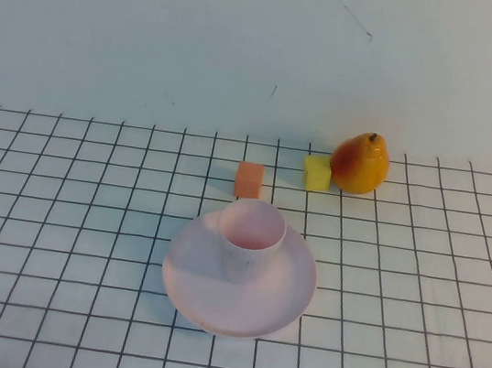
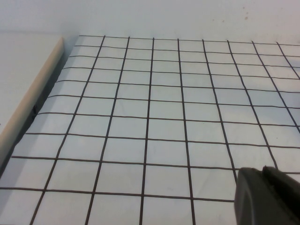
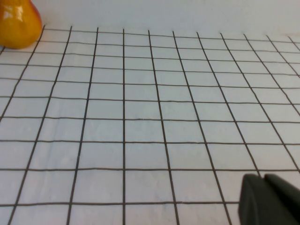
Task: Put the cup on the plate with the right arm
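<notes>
The pale pink-white cup (image 1: pixel 250 237) stands upright on the round pale pink plate (image 1: pixel 202 293) in the middle of the table, toward the plate's far side. Neither arm shows in the high view. My right gripper (image 3: pixel 265 182) shows only in the right wrist view, its two dark fingers pressed together over bare grid cloth, holding nothing. My left gripper (image 2: pixel 262 173) shows only in the left wrist view, fingers together over bare grid cloth, holding nothing. The cup and plate are out of both wrist views.
An orange cube (image 1: pixel 248 180) lies just behind the plate. A yellow cube (image 1: pixel 317 172) and a pear (image 1: pixel 360 163) stand farther back right; the pear also shows in the right wrist view (image 3: pixel 18 24). A pale table edge strip (image 2: pixel 33 98) runs beside the cloth.
</notes>
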